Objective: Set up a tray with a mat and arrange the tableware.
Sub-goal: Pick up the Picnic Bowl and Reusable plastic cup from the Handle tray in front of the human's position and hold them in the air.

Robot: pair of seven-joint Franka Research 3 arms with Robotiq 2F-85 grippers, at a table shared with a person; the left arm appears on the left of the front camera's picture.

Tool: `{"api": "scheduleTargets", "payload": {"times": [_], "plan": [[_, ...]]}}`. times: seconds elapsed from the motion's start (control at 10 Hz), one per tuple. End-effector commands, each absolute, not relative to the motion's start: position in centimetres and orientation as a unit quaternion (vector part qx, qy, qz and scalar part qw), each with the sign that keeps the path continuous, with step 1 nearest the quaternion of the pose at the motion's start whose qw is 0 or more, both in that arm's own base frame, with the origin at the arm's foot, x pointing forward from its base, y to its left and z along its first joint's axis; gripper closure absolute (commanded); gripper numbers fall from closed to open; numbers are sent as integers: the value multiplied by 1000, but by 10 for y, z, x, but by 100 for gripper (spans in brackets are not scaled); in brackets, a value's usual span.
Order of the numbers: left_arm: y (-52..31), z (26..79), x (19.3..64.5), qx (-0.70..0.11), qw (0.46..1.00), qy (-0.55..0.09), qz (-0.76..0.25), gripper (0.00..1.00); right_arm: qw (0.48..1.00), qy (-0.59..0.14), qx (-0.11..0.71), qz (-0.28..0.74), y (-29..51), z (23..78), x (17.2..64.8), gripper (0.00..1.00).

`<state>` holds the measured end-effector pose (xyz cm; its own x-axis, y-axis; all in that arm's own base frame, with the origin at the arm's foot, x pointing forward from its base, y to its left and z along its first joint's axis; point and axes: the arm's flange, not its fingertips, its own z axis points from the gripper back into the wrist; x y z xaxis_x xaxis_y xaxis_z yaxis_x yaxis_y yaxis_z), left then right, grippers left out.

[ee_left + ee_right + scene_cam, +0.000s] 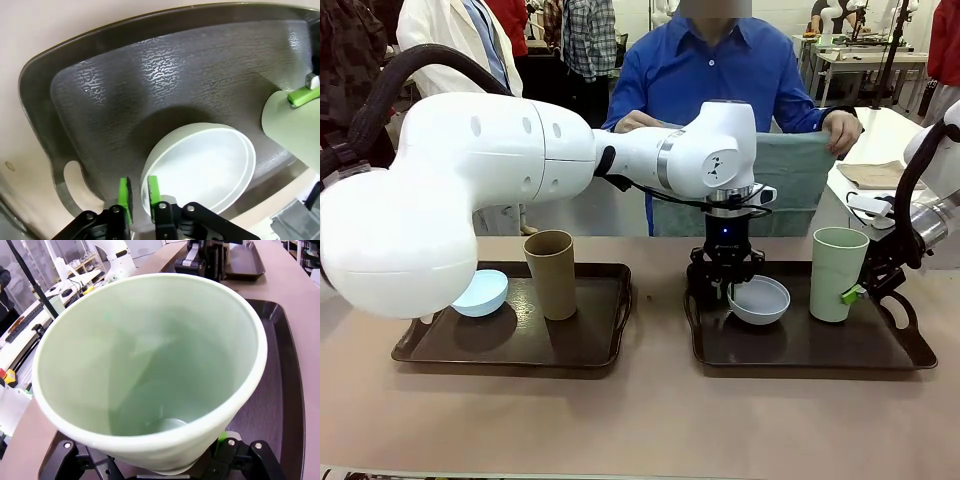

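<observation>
Tableware sat in two dark trays on the table [640,420]; the whitish-grey bowl [758,299] lay in the right tray [810,348], its left rim pinched by the closed left tool [138,192]; the pale green cup [837,272] stood beside it in that tray, clamped low on its side by the right tool [855,293]; the light blue bowl [480,292] and brown cup [551,273] stood in the left tray [520,345]; a person's hand [842,130] held a grey-green mat [790,170] beyond the table.
</observation>
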<state>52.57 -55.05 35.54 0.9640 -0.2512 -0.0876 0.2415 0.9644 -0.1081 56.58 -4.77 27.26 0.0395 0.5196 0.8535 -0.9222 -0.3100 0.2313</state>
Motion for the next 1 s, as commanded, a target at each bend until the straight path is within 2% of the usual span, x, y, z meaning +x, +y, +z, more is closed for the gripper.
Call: {"api": "scheduleTargets", "payload": {"times": [0.0, 0.1, 0.4, 0.7, 0.9], "plan": [[-561, 364, 533, -45, 992, 53, -109, 100, 529, -240, 468, 666, -46, 272, 569, 76], [-559, 366, 533, -44, 992, 51, -108, 100, 528, -244, 463, 669, -47, 276, 568, 100], [-544, 401, 522, -60, 992, 38, -102, 100, 528, -279, 429, 678, -45, 339, 542, 100], [-521, 493, 496, -67, 992, -39, -103, 100, 532, -300, 360, 705, -42, 431, 498, 100], [-514, 550, 472, -50, 990, -90, -100, 100, 534, -307, 336, 713, -38, 473, 474, 100]]}}
